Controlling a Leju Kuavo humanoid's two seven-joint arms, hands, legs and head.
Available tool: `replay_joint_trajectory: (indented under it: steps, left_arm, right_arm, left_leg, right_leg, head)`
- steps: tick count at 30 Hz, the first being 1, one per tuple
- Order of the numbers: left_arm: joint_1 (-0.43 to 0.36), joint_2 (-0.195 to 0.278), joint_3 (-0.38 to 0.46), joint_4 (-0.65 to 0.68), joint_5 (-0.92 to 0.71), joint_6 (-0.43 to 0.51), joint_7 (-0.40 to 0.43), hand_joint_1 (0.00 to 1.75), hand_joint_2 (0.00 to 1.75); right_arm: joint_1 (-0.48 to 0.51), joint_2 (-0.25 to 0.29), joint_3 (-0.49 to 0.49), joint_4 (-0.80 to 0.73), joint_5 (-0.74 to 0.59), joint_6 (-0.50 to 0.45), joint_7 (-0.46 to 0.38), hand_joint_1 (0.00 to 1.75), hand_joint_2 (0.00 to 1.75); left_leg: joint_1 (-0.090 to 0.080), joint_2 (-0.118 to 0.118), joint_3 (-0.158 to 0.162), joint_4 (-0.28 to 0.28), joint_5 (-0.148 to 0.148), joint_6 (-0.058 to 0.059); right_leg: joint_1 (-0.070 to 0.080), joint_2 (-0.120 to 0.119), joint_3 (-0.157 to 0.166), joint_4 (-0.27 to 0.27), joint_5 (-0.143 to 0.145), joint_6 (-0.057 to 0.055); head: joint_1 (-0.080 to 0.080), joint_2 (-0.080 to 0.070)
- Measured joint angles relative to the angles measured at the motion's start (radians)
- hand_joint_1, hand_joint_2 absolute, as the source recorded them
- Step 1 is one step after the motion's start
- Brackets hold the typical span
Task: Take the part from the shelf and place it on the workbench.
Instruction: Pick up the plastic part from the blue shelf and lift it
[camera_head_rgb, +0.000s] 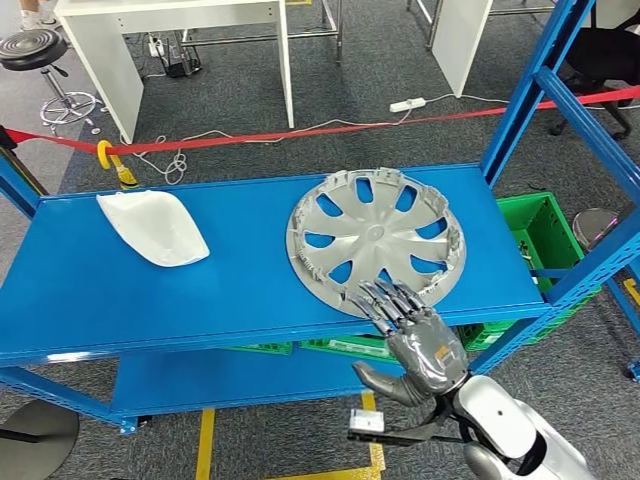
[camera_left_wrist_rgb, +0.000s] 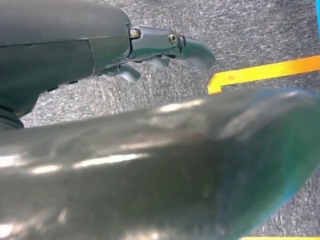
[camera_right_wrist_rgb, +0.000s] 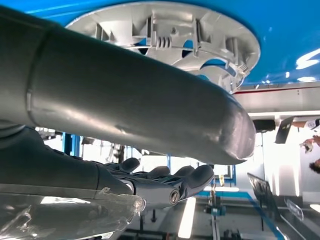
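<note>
Step in hand, as judged: securing a grip on the part before lifting it off the shelf. The right hand (camera_head_rgb: 417, 340) is at the near edge of the blue shelf (camera_head_rgb: 226, 270), its fingers (camera_head_rgb: 385, 298) stretched flat and apart over the near rim of the wheel cover (camera_head_rgb: 375, 240), with the thumb lying below the shelf edge. Nothing is held yet. Whether the fingertips actually rest on the rim cannot be told from the head view.

Recommendation: the cover lies flat, so a pinch needs the rim between fingers above and thumb beneath. The near rim sits just at the shelf's front edge, which should let the thumb come up under it (the right wrist view shows the thumb crossing in front of the cover with no gap to the rim visible). Close on the solid rim rather than through a spoke opening, and lift evenly, since a broad thin disc held at one edge is likely to tip or swing.

The part: a round silver-grey plastic wheel cover, lying hollow side up, with curved spokes, blue shelf visible through the openings, and small clips standing around the rim.

The left hand (camera_left_wrist_rgb: 166, 45) hangs over grey carpet, fingers loosely extended, holding nothing.
</note>
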Motion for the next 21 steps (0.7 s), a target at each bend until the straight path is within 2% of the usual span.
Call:
replay_joint_trajectory:
  steps: [15,21]
  left_arm:
    - [0.006,-0.015,0.022,-0.009,-0.009,-0.02,0.0,0.0,0.0]
    - [0.007,-0.015,0.036,-0.01,-0.029,-0.038,0.006,0.0,0.0]
  right_arm:
    - [-0.058,0.018,0.034,0.099,0.019,-0.024,0.0,0.0,0.0]
    - [-0.092,0.051,0.05,0.145,-0.011,0.039,0.039,0.0,0.0]
  left_leg:
    - [0.0,0.0,0.002,0.0,0.0,0.0]
    - [0.0,0.0,0.002,0.0,0.0,0.0]
  right_leg:
    - [0.0,0.0,0.002,0.0,0.0,0.0]
    - [0.0,0.0,0.003,0.0,0.0,0.0]
  head:
    - [0.0,0.0]
    - [0.0,0.0]
